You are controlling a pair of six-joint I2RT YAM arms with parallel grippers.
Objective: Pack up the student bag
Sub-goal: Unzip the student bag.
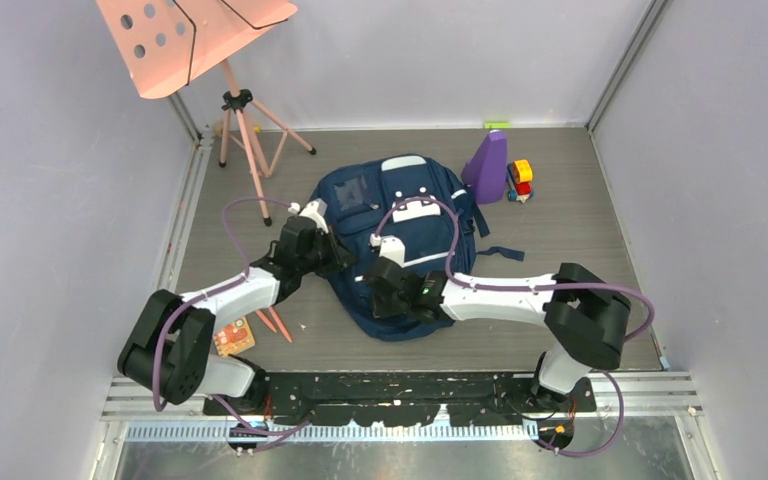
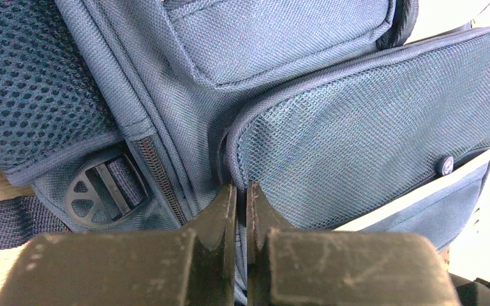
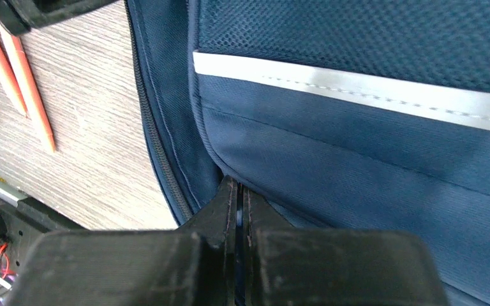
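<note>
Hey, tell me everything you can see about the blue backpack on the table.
The student bag is a large navy backpack of woven fabric, lying flat, front up, on the grey wood-look table. It shows a mesh pocket, a white reflective stripe, a white patch, a zip, a black plastic buckle and a strap trailing out on the right. The left claw pinches fabric by the mesh pocket; the right claw pinches fabric near its edge.
</note>
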